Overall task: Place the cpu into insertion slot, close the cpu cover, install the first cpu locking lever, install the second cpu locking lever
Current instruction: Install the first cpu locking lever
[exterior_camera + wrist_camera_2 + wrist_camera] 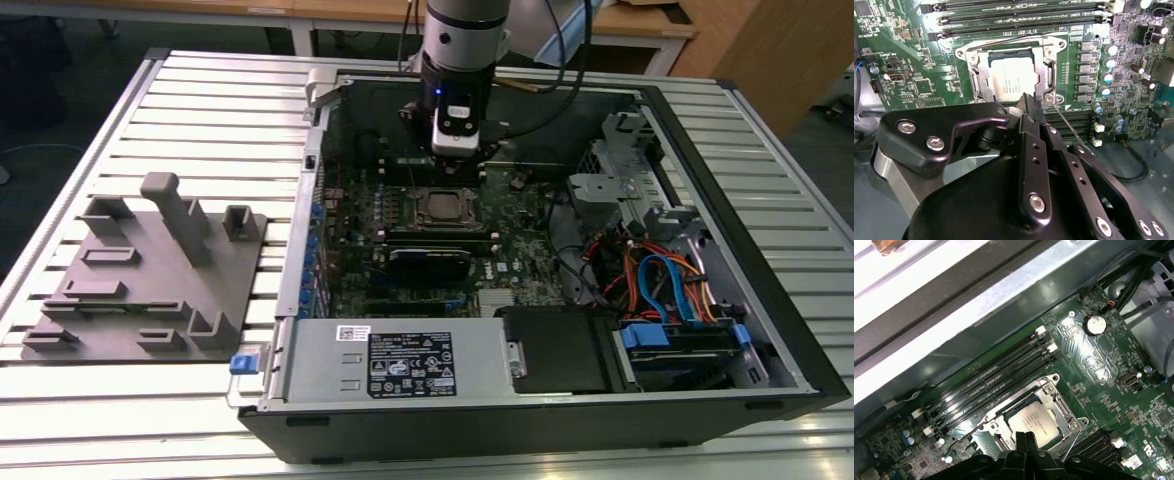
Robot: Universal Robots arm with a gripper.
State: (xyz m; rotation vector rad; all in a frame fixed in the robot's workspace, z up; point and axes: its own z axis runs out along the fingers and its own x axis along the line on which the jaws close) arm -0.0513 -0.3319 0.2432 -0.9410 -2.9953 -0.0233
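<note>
The cpu [1011,77] lies flat in the insertion slot [966,52] on the green motherboard, its silver top showing. The cpu cover [980,75] lies down around the chip as a silvery frame. One thin wire locking lever [1071,127] sticks out slantwise from the socket's corner, and another lever [966,432] juts from the opposite side. My gripper [1030,105] hovers just beside the socket edge, fingers pressed together with nothing between them. In the exterior view the gripper [454,158] hangs over the board just behind the socket [445,207].
Long black memory slots [1019,17] run alongside the socket. The open computer case [747,200] walls in the board, with a drive cage and coloured cables [667,280] at the exterior view's right. A grey fixture plate [147,270] sits on the table at the exterior view's left.
</note>
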